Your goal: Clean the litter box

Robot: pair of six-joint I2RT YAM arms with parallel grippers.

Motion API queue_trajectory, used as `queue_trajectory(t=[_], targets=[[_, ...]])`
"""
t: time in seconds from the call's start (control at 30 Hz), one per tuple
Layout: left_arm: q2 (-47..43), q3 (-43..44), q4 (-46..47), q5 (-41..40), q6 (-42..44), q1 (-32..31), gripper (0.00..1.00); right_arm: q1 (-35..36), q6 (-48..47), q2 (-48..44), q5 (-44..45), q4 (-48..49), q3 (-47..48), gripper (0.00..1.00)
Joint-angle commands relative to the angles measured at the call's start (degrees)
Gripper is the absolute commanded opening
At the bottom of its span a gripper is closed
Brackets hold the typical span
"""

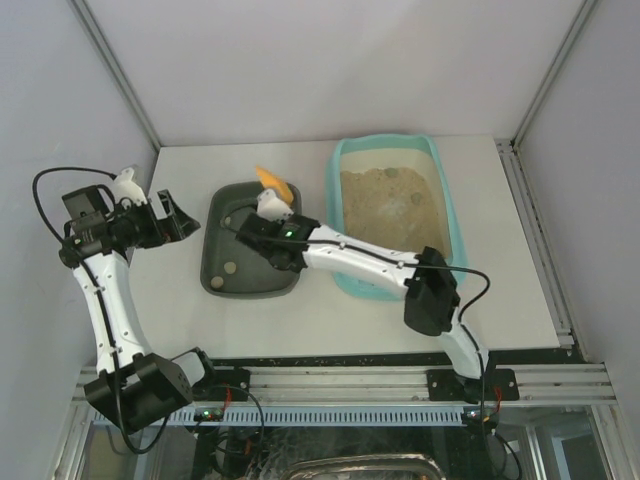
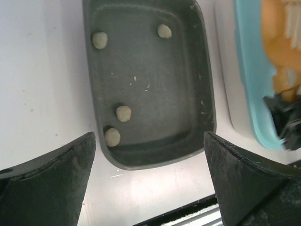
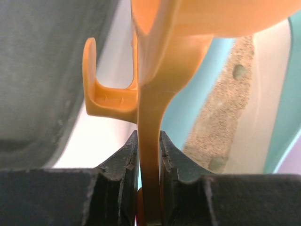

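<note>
Right pincer (image 3: 149,141): clamped tight on the flat handle of an orange scoop (image 3: 162,80), which is held near the far right corner of a dark grey-green tray (image 2: 150,70). Left pincer (image 2: 148,141): spread fully wide, nothing gripped, faced toward that tray. Four pale lumps (image 2: 123,113) are seen inside it. The litter box (image 1: 386,141), sand inside, is set on the desk (image 1: 250,320) just right of the tray.

Lab enclosure: white walls (image 1: 330,60), aluminium frame (image 1: 350,382)

My left gripper (image 1: 178,216), mid-left of frame, gapes wide; my right gripper (image 1: 272,204), at centre, pinches an orange scoop (image 1: 272,181), arm outstretched.
</note>
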Motion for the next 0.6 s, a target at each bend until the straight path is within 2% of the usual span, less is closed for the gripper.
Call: queue_trajectory(t=[0.0, 0.2, 0.33, 0.47, 0.57], targets=[[-0.36, -2.28, -0.79, 6.29, 1.99, -2.48, 1.0, -4.56, 5.06, -10.4, 1.44, -7.11, -1.47, 0.0], [-0.75, -4.58, -0.76, 3.7, 2.88, -7.69, 1.0, -12.18, 8.28, -19.43, -4.11, -13.15, -11.46, 0.0], [0.02, -5.4, 1.15, 4.09, 1.9, -9.27, 1.0, -20.96, 9.73, -22.68, -15.3, -12.68, -16.31, 0.0], [1.64, -3.61, -0.53, 6.73, 1.92, -9.74, 1.0, -25.25, 7.34, -20.52, -18.08, -13.42, -15.74, 0.0], [1.48, -3.25, -0.79, 7.37, 2.11, -9.8, 1.0, -26.17, 7.8, -14.65, -12.26, -19.25, -12.18, 0.0]])
